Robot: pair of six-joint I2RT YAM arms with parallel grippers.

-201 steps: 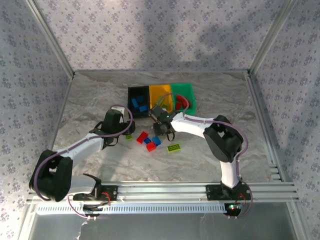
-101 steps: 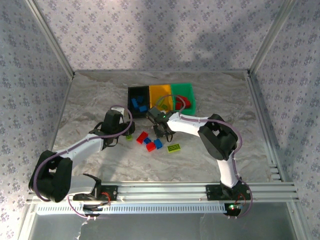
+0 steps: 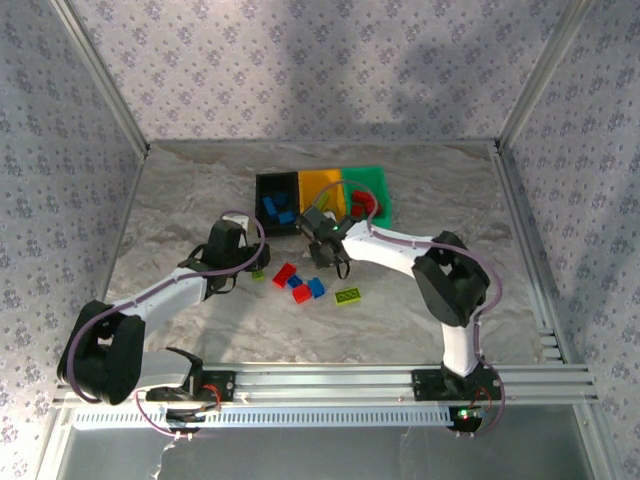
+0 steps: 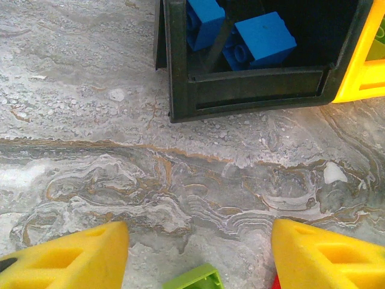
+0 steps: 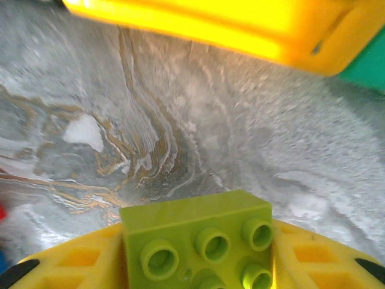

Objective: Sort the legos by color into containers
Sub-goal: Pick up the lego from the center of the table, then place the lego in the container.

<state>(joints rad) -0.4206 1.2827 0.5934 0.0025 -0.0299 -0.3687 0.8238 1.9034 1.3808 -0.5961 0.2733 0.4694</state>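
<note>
**In front of the bins: right claw pinching a lime brick**

Just short of the orange-yellow rectangular plastic bin (image 5: 210, 24), pinching a small yellow-green studded plastic brick (image 5: 198, 223) in the right gripper (image 5: 195, 256), yellow fingers (image 5: 66, 265) pressing on both its sides, studs facing the wrist cam. Seeing grey marbled tabletop (image 5: 180, 138) past it and a corner of the green plastic bin (image 5: 367, 72) off to the right.

Over on the left, holding the left gripper (image 4: 198, 241) spread wide, gripping nothing, pointing at the front wall of the black rectangular plastic bin (image 4: 252, 90). Catching the edge of a second yellow-green plastic brick (image 4: 195, 280) lying on the table, low between the two fingertips. Spotting chunky blue plastic bricks (image 4: 264, 36) sitting inside that black bin.

From overhead, seeing a loose cluster of red and blue plastic bricks (image 3: 301, 293) on the table just on the near side of the right gripper, plus a third yellow-green plastic brick (image 3: 348, 296) right beside the cluster. Also noticing red plastic pieces (image 3: 362, 207) in the green bin.
</note>
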